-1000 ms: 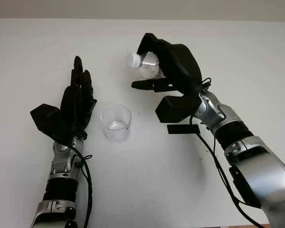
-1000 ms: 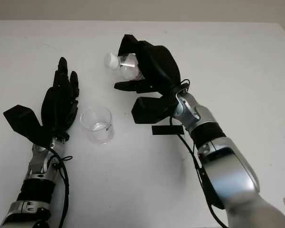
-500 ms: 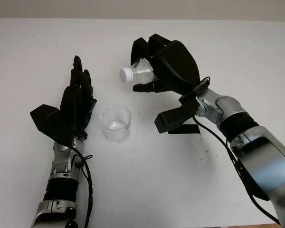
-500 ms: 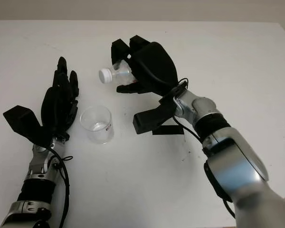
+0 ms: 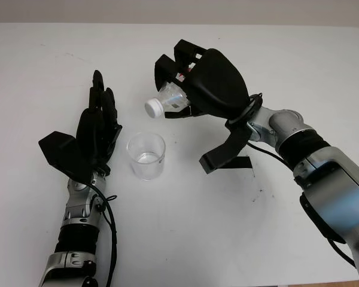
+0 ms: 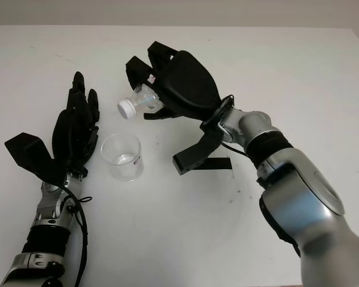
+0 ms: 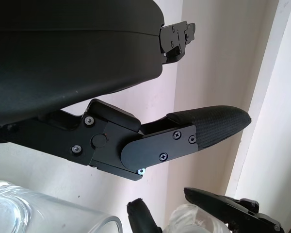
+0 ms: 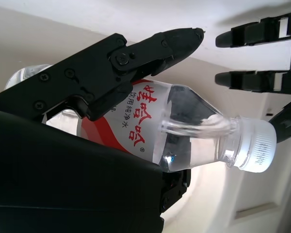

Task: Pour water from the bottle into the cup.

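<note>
Bottle tipped toward the cup, cap on.

The right hand (image 5: 200, 86) grips the bottle (image 5: 167, 98), neck angled down, mouth above and just beyond the cup (image 5: 146, 155); the open left hand (image 5: 96, 128) stands beside the cup, perhaps to guard it.

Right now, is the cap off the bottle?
No, the white cap sits on the neck of the bottle, which the right hand holds tilted toward the cup.

From the head we look forward and down with two eyes sharing the table (image 5: 185, 239); each wrist camera sits close behind its fingers, facing along them.
</note>
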Available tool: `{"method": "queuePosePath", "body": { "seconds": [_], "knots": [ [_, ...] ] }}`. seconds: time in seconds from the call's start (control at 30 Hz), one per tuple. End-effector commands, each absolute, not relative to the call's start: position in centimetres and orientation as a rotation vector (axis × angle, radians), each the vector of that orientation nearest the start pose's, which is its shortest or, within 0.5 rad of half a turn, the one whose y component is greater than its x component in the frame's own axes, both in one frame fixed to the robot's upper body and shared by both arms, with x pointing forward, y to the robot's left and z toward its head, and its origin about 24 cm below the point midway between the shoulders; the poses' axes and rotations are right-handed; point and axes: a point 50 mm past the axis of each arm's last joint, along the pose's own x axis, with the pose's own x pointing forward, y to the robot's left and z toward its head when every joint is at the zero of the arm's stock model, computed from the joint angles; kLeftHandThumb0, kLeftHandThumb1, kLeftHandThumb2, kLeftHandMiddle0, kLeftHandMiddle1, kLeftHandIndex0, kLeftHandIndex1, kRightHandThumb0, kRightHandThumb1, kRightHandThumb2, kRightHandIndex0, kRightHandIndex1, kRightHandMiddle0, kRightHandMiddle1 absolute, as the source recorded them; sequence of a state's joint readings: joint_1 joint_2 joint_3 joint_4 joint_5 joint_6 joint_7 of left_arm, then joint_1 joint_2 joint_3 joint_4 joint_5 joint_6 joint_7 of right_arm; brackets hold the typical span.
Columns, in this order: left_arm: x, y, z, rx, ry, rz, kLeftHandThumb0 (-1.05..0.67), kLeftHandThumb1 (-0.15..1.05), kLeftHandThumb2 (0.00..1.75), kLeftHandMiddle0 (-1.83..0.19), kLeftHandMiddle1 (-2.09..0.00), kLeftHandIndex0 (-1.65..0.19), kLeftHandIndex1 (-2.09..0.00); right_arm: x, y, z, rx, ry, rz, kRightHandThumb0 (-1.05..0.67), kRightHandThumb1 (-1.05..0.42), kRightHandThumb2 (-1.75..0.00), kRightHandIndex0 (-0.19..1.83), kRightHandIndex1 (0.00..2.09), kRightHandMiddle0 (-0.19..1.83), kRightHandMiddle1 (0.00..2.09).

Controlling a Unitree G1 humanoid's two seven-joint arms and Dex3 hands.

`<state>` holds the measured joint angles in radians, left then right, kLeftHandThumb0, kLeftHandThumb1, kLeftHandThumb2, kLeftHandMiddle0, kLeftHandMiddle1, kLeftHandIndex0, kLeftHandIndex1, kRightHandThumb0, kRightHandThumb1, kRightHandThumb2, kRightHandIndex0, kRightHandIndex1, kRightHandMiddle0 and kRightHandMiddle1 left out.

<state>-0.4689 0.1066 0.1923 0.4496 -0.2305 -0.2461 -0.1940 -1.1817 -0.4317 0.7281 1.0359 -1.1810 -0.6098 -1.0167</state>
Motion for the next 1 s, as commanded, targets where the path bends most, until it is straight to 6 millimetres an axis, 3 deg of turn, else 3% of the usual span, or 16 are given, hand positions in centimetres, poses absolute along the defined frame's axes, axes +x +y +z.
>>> {"method": "queuePosePath", "body": {
  "seconds": [0.0,0.07,0.27,0.4,0.57,0.73,0.83,0.97],
  "knots": [
    [33.69,17.79,10.25,-0.155,-0.305,-0.086,-0.83,1.05,0.70,0.19,-0.02,0.19,0.00,37.27,-8.68,20.57,-1.479,-1.476,0.184,-0.52,-1.05,-0.33,1.26,2.09,0.83,2.09],
    [33.69,17.80,10.26,-0.156,-0.304,-0.086,-0.83,1.05,0.69,0.19,-0.02,0.19,0.00,37.23,-8.56,20.58,-1.494,-1.496,0.191,-0.52,-1.05,-0.33,1.24,2.09,0.69,2.09],
    [33.75,17.68,10.27,-0.154,-0.307,-0.089,-0.83,1.05,0.71,0.19,-0.01,0.19,0.00,37.21,-8.37,20.68,-1.576,-1.568,0.181,-0.53,-1.05,-0.38,1.25,2.09,0.76,2.09],
    [33.78,17.65,10.22,-0.150,-0.304,-0.086,-0.83,1.05,0.71,0.19,-0.01,0.19,0.00,37.22,-8.40,20.76,-1.618,-1.608,0.170,-0.54,-1.05,-0.40,1.22,2.09,0.69,2.09],
    [33.79,17.60,10.14,-0.152,-0.302,-0.084,-0.83,1.05,0.71,0.19,-0.02,0.19,0.00,37.16,-8.42,20.99,-1.616,-1.650,0.132,-0.53,-1.05,-0.36,1.21,2.09,0.53,2.09],
    [33.74,17.66,10.09,-0.153,-0.306,-0.082,-0.83,1.05,0.71,0.19,-0.02,0.19,0.00,37.01,-8.39,21.25,-1.602,-1.703,0.107,-0.52,-1.05,-0.45,1.20,2.09,0.58,2.09],
    [33.72,17.69,10.05,-0.157,-0.307,-0.080,-0.83,1.05,0.71,0.19,-0.03,0.19,0.00,36.91,-8.40,21.25,-1.588,-1.729,0.095,-0.53,-1.05,-0.42,1.15,2.09,0.42,2.09],
    [33.73,17.71,10.00,-0.154,-0.309,-0.082,-0.83,1.05,0.71,0.19,-0.04,0.19,0.00,36.84,-8.42,21.23,-1.562,-1.737,0.090,-0.53,-1.05,-0.43,1.12,2.09,0.40,2.09]
  ]
}}
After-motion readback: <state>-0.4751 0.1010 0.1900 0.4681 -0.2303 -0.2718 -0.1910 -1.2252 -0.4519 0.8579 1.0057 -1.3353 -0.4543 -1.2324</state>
